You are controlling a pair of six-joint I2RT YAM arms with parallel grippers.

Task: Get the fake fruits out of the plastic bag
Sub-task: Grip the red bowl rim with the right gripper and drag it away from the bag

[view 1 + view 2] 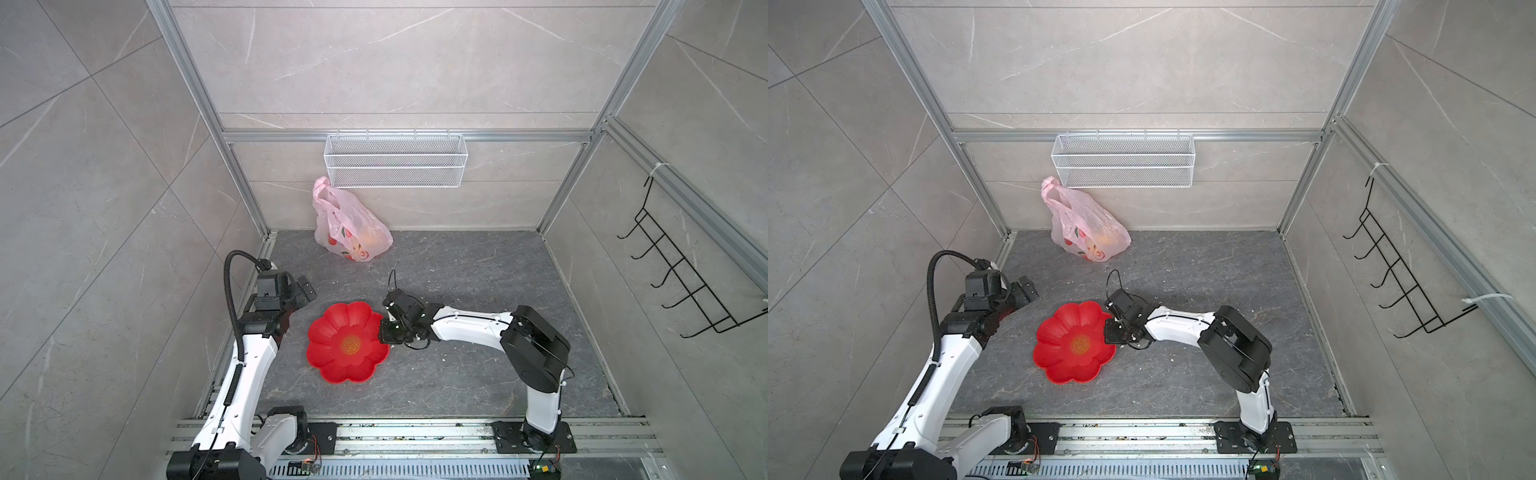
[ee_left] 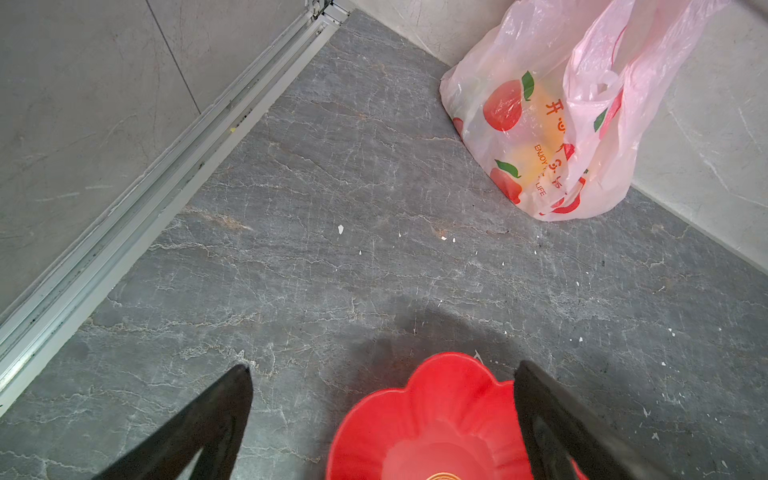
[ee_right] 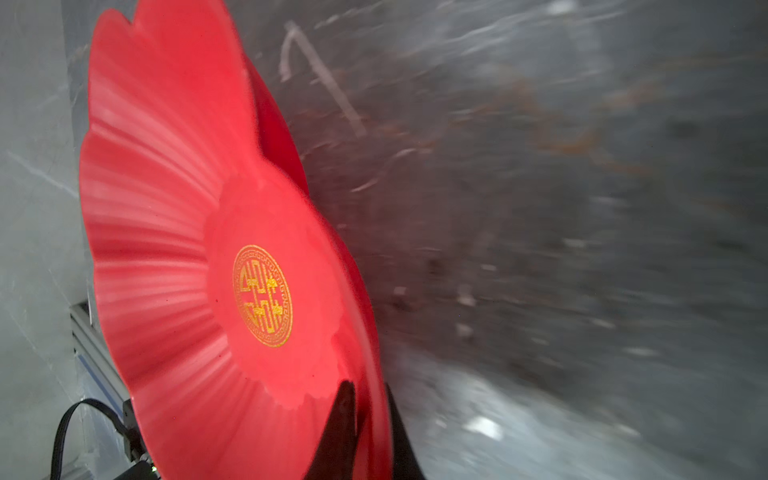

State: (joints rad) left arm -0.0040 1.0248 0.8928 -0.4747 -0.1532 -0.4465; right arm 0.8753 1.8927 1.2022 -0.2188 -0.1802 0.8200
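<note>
Plate (image 1: 332, 353) pinched by the right gripper (image 1: 384, 332), plastic bag (image 1: 351, 226) apart at the back wall.
In both top views the bag stands on the table (image 1: 457, 374) against the back wall, orange fake fruits (image 1: 370, 237) showing through it, well apart from both grippers. The left wrist view shows the left gripper (image 2: 382, 415) with fingers (image 2: 199, 424) released, spread wide, the plate's edge seen between them. The right wrist view shows the right fingers (image 3: 338, 436) clenched on the red plate's rim; the table behind is blurred.
</note>
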